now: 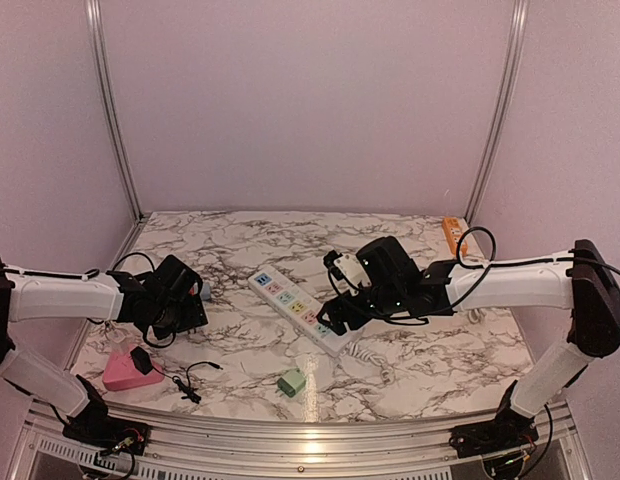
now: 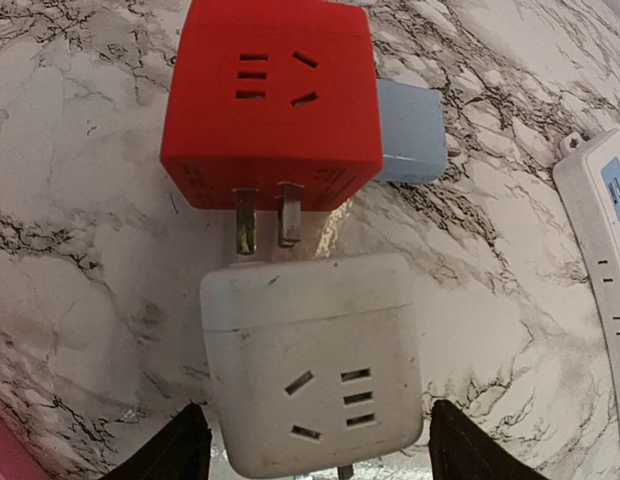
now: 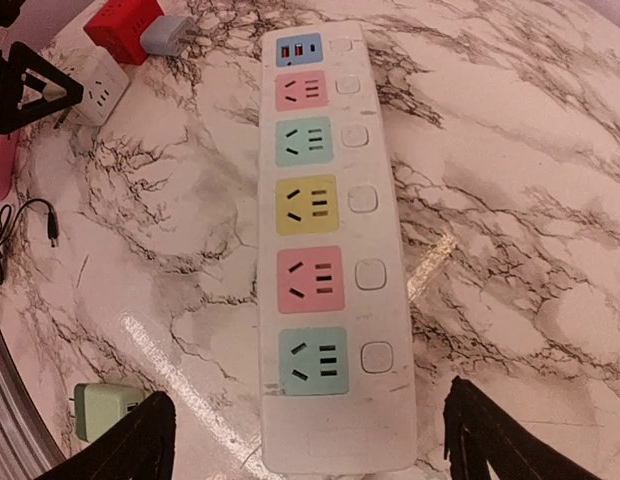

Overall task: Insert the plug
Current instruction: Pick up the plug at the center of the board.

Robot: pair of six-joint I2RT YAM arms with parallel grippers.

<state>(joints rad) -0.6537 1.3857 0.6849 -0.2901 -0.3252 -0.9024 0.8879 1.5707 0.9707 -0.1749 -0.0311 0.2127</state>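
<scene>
Black fingertips (image 2: 185, 448) of L gripper (image 2: 318, 452) straddle a white plastic cube adapter (image 2: 310, 370), one tip at each flank. Jaws stand fairly wide, but whether they press the cube or merely bracket it can't be told.

Straight ahead, just past that cube, lies a red plastic cube adapter (image 2: 270, 100). Its two flat metal prongs (image 2: 265, 215) point back toward the gripper and meet the white cube's far edge; touching or slightly in, unclear. Against the red cube's right side sits a light-blue adapter block (image 2: 410, 130).

Judged the task's plug: the white cube, between L gripper's fingertips. L arm is by far the nearer.

R gripper (image 3: 315, 440) hangs wide open, holding nothing, over a long white power strip (image 3: 335, 250) w/ pink, green and yellow sockets. Strip's long axis runs straight out btwn its fingers. Beside the finger at left in its wrist view lies a small pale-green plug (image 3: 105, 410).

No brand or legible writing anywhere; tiny marks on the strip's edge are too small to read.
</scene>
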